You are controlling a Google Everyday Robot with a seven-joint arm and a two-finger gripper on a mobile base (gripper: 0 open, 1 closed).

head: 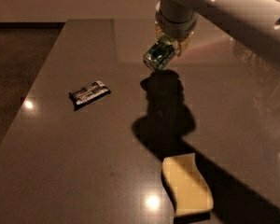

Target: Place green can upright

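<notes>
The green can [159, 53] is tilted, its silver end pointing down and to the left, held above the brown table [84, 148] near its far middle. My gripper [170, 42] hangs from the white arm at the top right and is shut on the can's upper part. The can is clear of the table, with its dark shadow just below it.
A small black and silver snack packet [89, 93] lies on the table to the left. A yellow sponge [186, 185] lies near the front right. The table's left edge runs diagonally, with dark floor beyond it.
</notes>
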